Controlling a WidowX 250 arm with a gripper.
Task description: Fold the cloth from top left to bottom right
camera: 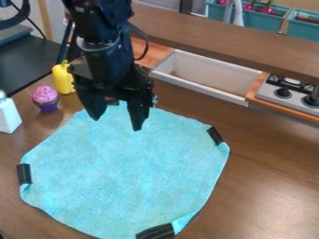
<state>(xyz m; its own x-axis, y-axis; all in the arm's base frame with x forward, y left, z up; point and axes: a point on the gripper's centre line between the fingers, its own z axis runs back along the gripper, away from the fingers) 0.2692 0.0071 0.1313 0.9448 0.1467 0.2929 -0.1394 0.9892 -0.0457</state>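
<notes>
yellow pepper [63, 78] beside purple-and-pink cupcake [46, 98], white shaker [7, 114] nearby, stove [289, 94] right of white sink [205, 77]

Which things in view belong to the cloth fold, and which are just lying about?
Part of the job:
turquoise cloth
black strips on its edges
end effector

Just lying about:
toy cupcake
yellow toy pepper
white shaker-like container
toy stove

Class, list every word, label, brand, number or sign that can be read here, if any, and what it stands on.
No text can be read anywhere.
Cloth and its black strips: no lettering visible.
White container: no lettering on the side shown.
Stove knobs: any markings are too small to read.
</notes>
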